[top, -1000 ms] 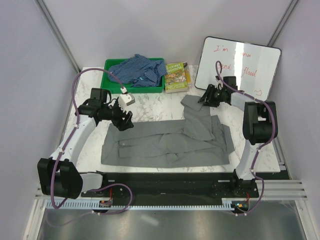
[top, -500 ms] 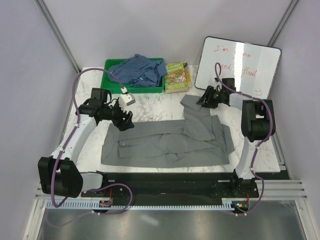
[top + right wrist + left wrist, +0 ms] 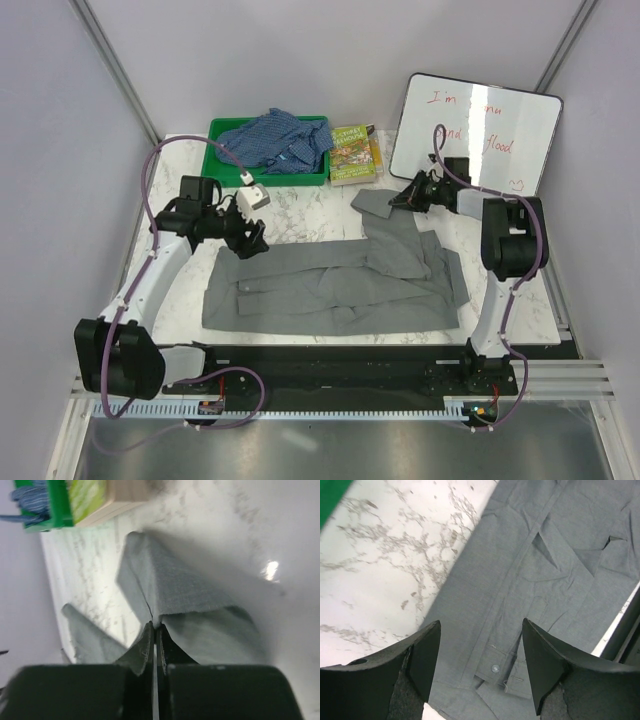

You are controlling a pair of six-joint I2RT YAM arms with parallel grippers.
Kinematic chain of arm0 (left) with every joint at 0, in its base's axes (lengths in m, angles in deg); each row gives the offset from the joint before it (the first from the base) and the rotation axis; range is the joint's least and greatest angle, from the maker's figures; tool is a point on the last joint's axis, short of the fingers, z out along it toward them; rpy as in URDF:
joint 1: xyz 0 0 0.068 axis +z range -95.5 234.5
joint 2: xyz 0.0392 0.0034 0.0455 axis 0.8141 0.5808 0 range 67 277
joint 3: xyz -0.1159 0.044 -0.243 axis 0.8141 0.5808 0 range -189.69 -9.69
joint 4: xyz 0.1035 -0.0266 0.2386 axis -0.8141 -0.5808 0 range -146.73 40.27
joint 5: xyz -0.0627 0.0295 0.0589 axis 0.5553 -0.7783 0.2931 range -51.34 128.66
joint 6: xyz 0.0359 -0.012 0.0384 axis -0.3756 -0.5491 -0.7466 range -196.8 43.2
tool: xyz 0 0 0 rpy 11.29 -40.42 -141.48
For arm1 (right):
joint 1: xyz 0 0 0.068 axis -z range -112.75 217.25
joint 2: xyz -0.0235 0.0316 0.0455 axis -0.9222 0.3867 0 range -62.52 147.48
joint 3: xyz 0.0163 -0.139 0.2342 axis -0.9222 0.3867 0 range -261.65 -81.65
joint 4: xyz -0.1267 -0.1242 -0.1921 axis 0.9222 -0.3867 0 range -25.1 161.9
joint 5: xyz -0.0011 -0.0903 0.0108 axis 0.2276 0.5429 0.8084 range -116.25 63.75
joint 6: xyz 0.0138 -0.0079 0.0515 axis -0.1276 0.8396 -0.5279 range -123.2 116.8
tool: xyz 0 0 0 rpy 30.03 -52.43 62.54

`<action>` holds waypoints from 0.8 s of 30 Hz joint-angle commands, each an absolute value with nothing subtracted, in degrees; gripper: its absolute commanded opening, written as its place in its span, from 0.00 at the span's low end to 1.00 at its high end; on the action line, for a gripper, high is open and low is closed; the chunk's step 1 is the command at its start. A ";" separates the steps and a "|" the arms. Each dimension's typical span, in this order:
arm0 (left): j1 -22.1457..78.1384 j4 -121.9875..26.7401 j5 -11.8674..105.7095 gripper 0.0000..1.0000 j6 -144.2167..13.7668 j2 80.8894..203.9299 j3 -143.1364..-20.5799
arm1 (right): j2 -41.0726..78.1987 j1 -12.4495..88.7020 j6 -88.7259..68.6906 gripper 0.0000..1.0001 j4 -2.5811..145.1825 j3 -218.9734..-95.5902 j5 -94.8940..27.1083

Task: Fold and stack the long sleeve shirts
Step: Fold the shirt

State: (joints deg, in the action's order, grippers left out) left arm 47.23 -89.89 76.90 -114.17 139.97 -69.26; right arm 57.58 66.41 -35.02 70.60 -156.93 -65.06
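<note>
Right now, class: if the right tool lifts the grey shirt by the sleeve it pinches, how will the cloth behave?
Probably floppy: the grey shirt lies creased and folded over itself, so it should sag and trail. Likely light: thin cloth folds between the shut right tool.

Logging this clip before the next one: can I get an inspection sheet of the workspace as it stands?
Surface: white marble-patterned table top, partly under cloth.
Job's things: plain grey long sleeve shirt lying spread out, one sleeve reaching toward the far side; blue checked cloth shirt bunched in green plastic tray.
Clutter: colourful paperback book beside the tray; white board with red writing, leaning far right.
Tools: left tool open above the grey shirt's edge; right tool shut on its sleeve.
Cables: purple cables hanging in loose loops, left and right.
Surroundings: plain pale walls.
</note>
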 commanded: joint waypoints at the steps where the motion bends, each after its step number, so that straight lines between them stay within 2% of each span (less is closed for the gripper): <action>1: 46.94 -79.99 79.27 0.75 -114.78 131.27 -67.97 | 45.96 66.55 -51.39 0.00 87.16 -149.96 -74.67; 4: 44.05 -70.58 77.77 0.99 -117.74 124.33 -64.28 | 39.27 66.55 -58.47 0.00 95.35 -145.64 -77.13; 9: 29.82 -55.55 68.55 1.00 -123.55 118.95 -55.84 | 31.63 66.55 -67.97 0.00 99.93 -139.75 -79.51; 14: 16.03 -38.07 55.65 0.99 -127.95 122.79 -49.34 | 26.17 66.55 -72.90 0.00 101.43 -134.04 -83.02; 19: 10.12 -18.84 52.90 1.00 -133.39 129.48 -44.85 | 21.60 66.46 -73.08 0.00 98.36 -132.71 -86.01; 24: 6.16 -9.31 48.86 1.00 -134.54 138.36 -43.18 | 18.61 66.46 -73.78 0.00 96.77 -130.78 -87.95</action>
State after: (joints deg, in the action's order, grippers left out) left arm 8.17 -25.59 53.64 -129.99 134.07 -43.67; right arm 22.43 66.37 -72.00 96.45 -131.54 -84.49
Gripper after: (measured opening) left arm 0.993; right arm 0.011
